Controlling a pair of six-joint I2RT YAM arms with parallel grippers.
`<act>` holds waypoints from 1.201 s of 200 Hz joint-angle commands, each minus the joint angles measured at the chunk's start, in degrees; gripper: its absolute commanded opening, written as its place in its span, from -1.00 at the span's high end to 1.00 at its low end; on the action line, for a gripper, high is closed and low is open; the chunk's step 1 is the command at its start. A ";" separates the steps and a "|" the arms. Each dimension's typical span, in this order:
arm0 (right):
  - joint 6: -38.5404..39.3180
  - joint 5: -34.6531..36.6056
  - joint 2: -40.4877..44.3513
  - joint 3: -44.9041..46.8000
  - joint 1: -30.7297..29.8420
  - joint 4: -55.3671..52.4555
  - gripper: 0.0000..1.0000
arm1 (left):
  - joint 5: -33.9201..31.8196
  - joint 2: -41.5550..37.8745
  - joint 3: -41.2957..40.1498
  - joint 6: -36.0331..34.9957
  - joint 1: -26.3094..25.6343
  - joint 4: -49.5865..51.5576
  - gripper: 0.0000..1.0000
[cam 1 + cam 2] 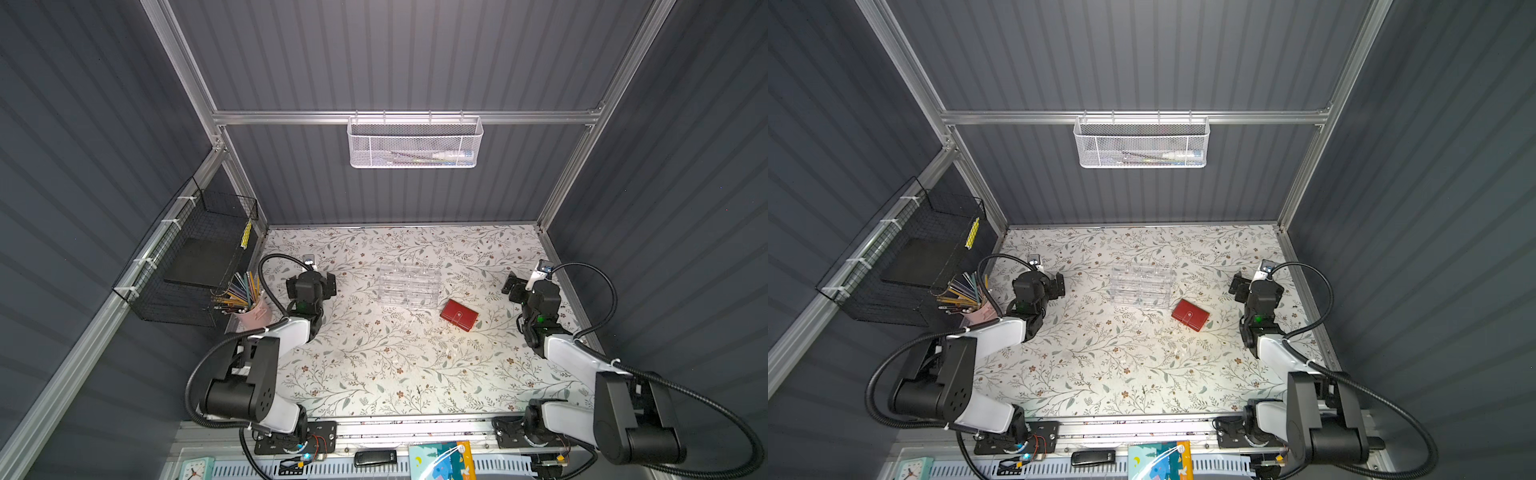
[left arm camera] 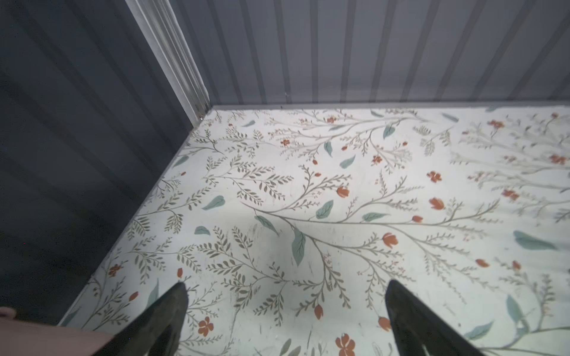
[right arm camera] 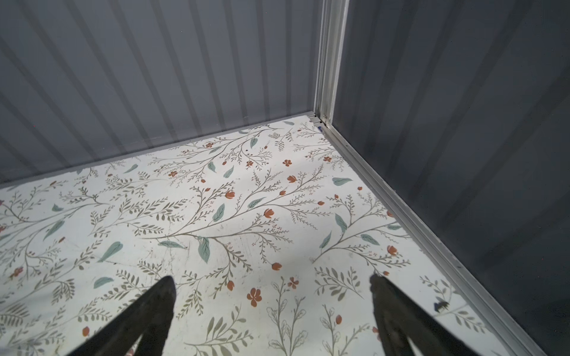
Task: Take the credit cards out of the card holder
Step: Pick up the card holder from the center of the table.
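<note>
— Where's the card holder?
— I see the red card holder lying shut, just beside the near right corner of the clear organizer. Only the top views show it.
— Arms?
— Both are folded, flanking the organizer. The left gripper and right gripper have their fingers spread over the bare floral table.

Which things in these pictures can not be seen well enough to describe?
- Credit cards: none visible; the small red leather-like card holder lies shut in both top views.
- Clear acrylic compartment organizer: contents too faint, top views.
- White mesh wall basket: items blurred behind mesh.
- Wrist views: floral table and grey walls; holder outside frame.
</note>
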State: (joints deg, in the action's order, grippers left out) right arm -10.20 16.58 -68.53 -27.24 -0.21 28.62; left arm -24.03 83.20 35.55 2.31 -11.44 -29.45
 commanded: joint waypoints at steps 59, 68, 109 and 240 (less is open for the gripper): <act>-21.66 -13.57 14.98 -5.51 -0.18 -30.49 -0.98 | 20.36 -11.26 1.46 18.97 -2.30 17.13 -0.99; -21.93 -15.33 13.86 -6.43 -0.88 -33.18 -0.98 | 22.60 -11.54 1.93 20.78 -2.79 18.99 -0.99; -20.35 -16.63 6.03 -7.75 -9.42 -38.91 -0.98 | 30.09 -12.39 -0.68 28.15 -7.48 18.20 -0.99; -17.23 -9.99 -9.15 -13.22 -19.78 -42.38 -0.98 | 35.60 -0.27 -0.92 39.26 -26.83 8.28 -0.99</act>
State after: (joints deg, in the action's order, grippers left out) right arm -29.10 4.71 -75.68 -37.85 -19.81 -12.43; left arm 10.20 81.17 34.96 38.81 -36.91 -16.84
